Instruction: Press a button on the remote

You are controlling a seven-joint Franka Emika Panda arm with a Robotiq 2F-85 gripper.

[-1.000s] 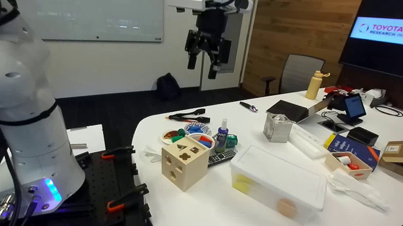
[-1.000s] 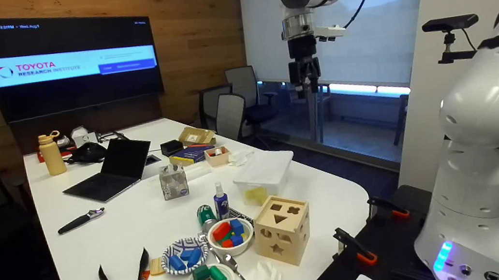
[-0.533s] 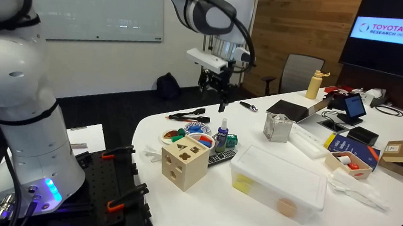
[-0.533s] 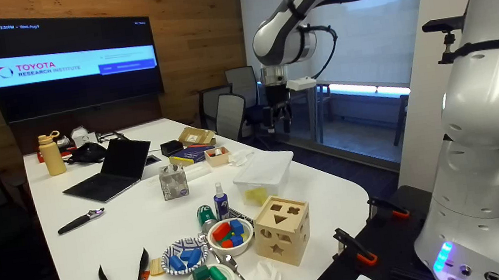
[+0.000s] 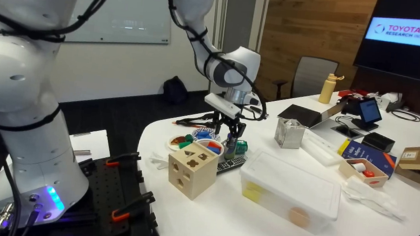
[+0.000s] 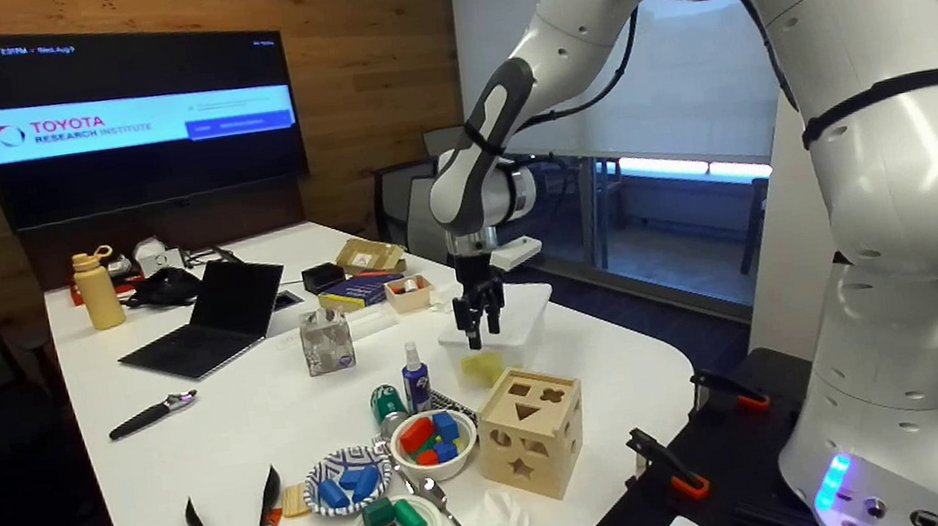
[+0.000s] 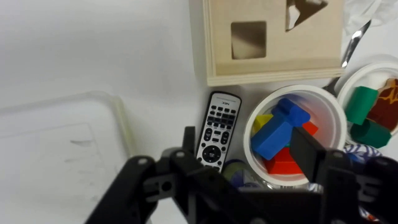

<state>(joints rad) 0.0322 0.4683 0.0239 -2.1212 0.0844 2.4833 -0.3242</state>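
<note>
Plastic bin (image 5: pixel 289 182): boxy, lidded, yellow bit (image 5: pixel 251 192) and tan round bit (image 5: pixel 298 217) showing through
Wooden cube (image 7: pixel 273 43): smooth pale wood, square and triangle holes
Gripper (image 7: pixel 244 137): fingers wide apart, just hovering
White bowl (image 7: pixel 295 88): pile of colorful blocks (image 7: pixel 272 133) inside, cube's 6 o'clock in wrist view
Remote (image 7: pixel 219 130): flat silver-faced slab, bowl's 9 o'clock, same view

In both exterior views, the end effector (image 6: pixel 485 334) has descended to mid-frame. In an exterior view, it now covers partly the spray bottle (image 5: pixel 230 154).
</note>
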